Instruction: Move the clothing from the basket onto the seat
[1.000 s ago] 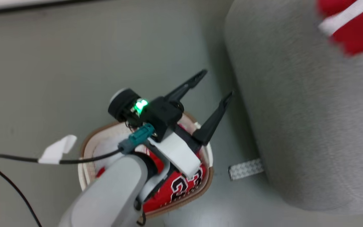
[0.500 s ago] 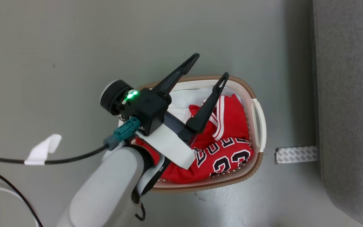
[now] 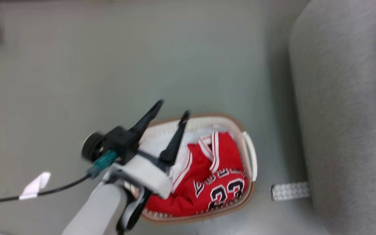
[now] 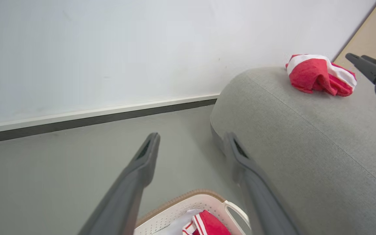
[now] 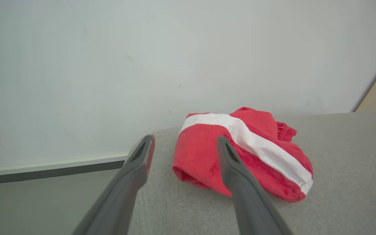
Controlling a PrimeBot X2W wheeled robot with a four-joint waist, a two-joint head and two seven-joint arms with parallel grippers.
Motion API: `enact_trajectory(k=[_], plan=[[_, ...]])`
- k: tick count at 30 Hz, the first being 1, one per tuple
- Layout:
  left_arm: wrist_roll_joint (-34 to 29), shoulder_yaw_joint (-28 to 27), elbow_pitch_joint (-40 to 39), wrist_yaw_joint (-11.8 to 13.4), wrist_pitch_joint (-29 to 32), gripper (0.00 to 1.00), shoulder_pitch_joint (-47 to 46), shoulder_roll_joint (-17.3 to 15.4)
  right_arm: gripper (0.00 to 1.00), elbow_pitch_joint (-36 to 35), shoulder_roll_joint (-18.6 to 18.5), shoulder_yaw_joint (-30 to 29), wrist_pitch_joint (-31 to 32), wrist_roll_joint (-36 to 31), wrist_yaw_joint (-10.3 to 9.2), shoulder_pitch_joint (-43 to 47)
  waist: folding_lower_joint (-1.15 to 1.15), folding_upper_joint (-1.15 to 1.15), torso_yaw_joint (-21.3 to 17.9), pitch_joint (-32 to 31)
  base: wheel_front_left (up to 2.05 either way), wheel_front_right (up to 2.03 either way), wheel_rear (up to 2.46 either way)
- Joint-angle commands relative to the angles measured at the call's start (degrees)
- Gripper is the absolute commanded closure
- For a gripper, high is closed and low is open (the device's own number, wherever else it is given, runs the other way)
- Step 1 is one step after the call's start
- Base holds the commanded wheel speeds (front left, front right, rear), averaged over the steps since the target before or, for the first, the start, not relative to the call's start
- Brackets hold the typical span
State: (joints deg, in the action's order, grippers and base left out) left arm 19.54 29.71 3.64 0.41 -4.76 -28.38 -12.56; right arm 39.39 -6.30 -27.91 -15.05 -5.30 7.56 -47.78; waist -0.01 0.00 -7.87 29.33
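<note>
The basket (image 3: 249, 160) is set on the floor (image 3: 109, 65), just beside the sofa (image 3: 338, 114). Inside the basket a red jersey (image 3: 220, 182) is heaped, marked "23" in black. The left pincer (image 3: 172, 108) is poised over the basket, fingers apart and empty. Well away from the basket, a red white-striped piece (image 5: 240, 153) is laid on the sofa before the right pincer (image 5: 184, 140), likewise spread.

Red "23" jersey (image 3: 222, 191) crumpled in basket (image 3: 250, 160); red-white garment (image 5: 240, 153) on seat (image 5: 338, 195).
</note>
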Motion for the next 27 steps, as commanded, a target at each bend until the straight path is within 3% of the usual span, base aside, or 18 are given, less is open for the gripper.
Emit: enact_trajectory(k=[1, 2, 6, 13, 20, 27], plan=[[0.9, -0.8, 0.6, 0.8, -0.6, 0.0, 2.0, -0.9, 0.0, -2.7, 0.6, 2.0, -0.2, 1.7, -0.14, 3.3, 0.01, 0.0, -1.3, -6.3, 0.0, 0.0, 0.0], [1.7, -1.7, 1.1, 1.9, -1.6, 0.0, 3.9, -1.0, 0.0, -6.8, 1.6, 6.0, -0.1, 4.0, -0.14, 7.7, 0.01, 0.0, -1.2, -9.2, 0.0, 0.0, 0.0], [2.8, -3.8, 2.4, 4.3, -3.4, 0.0, 7.8, -1.1, 0.0, -14.3, 2.0, 12.6, -0.1, 8.0, -0.14, 16.2, 0.01, 0.0, 0.1, -14.6, 0.0, 0.0, 0.0], [5.2, -8.0, 5.7, 7.8, -8.1, 0.0, 14.9, -1.6, 0.0, -24.2, 2.6, 19.2, -0.1, 13.6, -0.14, 29.7, 0.01, 0.0, 3.8, -22.4, 0.0, 0.0, 0.0], [5.4, -11.8, 7.3, 9.3, -10.2, 0.0, 23.5, -2.7, 0.0, -27.5, 3.2, 23.1, -0.1, 14.6, -0.14, 40.8, 0.01, 0.0, 5.5, -28.2, 0.0, 0.0, 0.0], [3.8, -15.8, 5.9, 8.7, -10.4, 0.0, 28.7, -2.0, 0.0, -26.2, 3.3, 28.0, -0.1, 15.4, -0.14, 47.1, 0.01, 0.0, 6.3, -30.5, 0.0, 0.0, 0.0]])
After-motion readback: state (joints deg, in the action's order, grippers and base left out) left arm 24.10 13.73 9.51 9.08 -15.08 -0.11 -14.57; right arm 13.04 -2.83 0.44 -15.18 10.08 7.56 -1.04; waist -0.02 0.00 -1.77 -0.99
